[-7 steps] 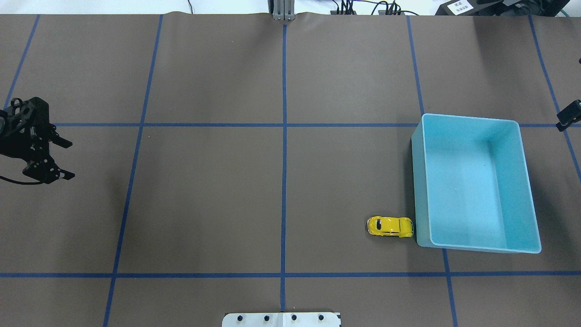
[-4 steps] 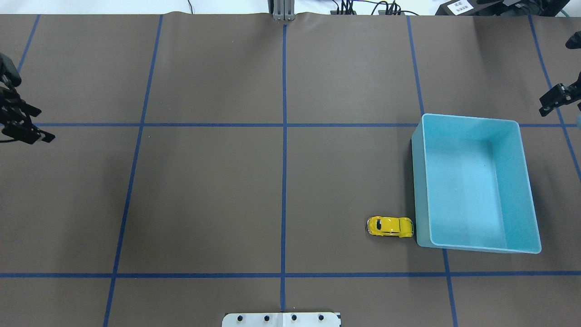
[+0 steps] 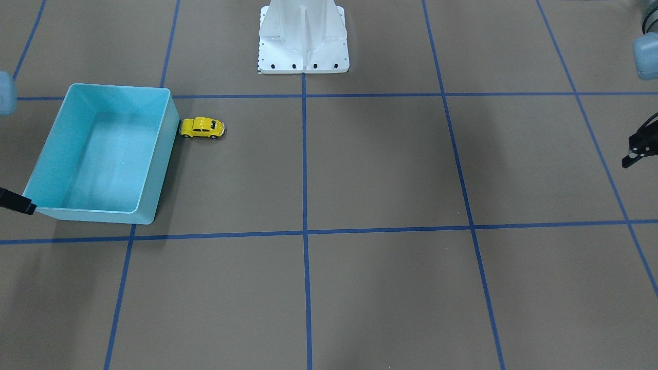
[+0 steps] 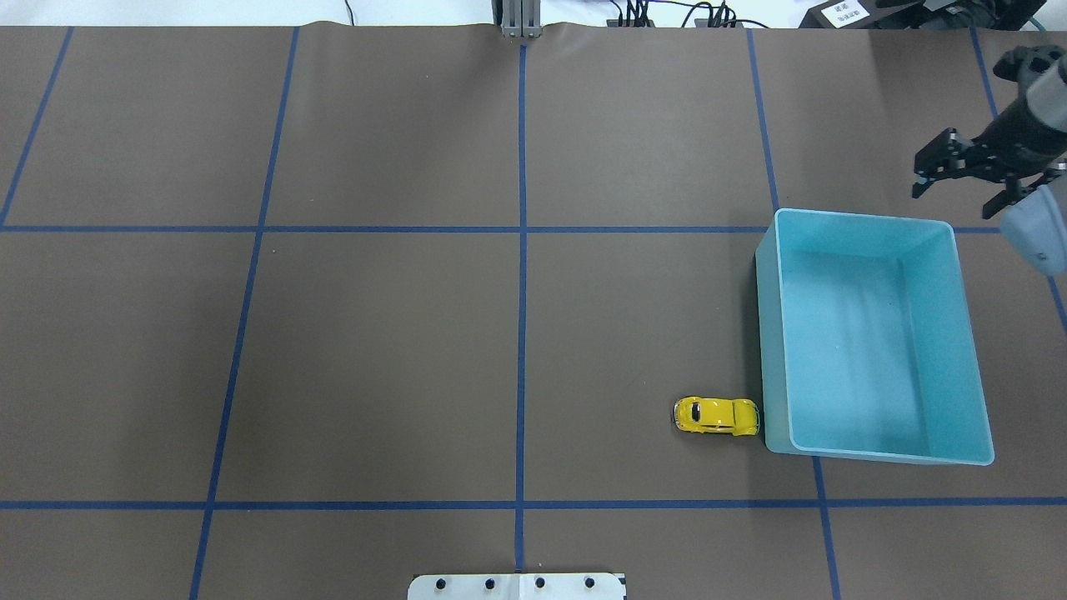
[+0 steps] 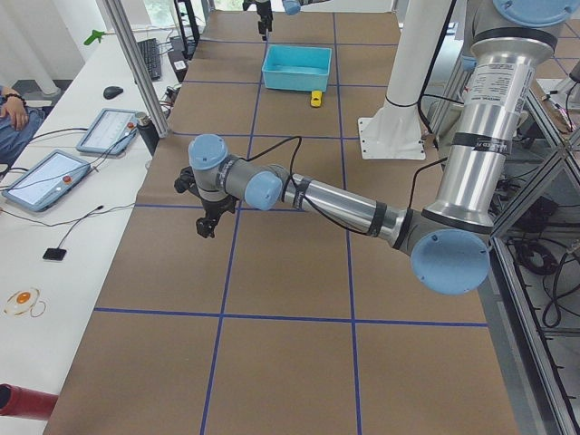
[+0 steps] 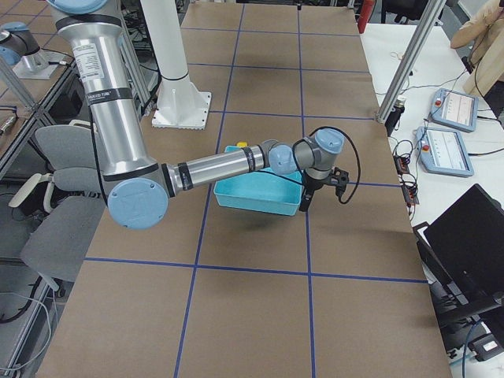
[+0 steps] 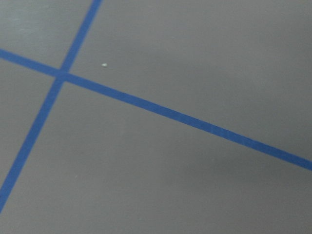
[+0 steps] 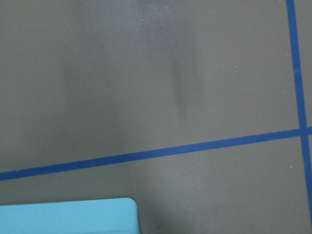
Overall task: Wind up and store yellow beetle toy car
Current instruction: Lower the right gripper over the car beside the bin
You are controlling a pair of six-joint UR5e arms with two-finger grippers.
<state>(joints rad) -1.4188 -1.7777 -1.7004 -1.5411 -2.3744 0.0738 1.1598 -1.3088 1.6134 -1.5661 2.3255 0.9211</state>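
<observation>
The yellow beetle toy car (image 4: 717, 415) stands on its wheels on the brown table, just left of the light blue bin (image 4: 772, 333), near the bin's front corner. It also shows in the front-facing view (image 3: 202, 128), touching or nearly touching the bin's wall (image 3: 163, 159). The bin holds nothing. My right gripper (image 4: 954, 198) hangs open and empty above the table beyond the bin's far right corner, far from the car. My left gripper (image 3: 635, 151) shows only at the frame's edge, far from the car; it is open.
The white robot base plate (image 3: 303, 41) sits at the table's middle edge. Blue tape lines (image 4: 521, 333) form a grid on the brown cover. A side table with tablets (image 5: 54, 177) runs along the operators' side.
My left gripper moved out of the overhead view past its left edge. My right gripper came in from the right edge toward the bin's far right corner. Car and bin have not moved.
</observation>
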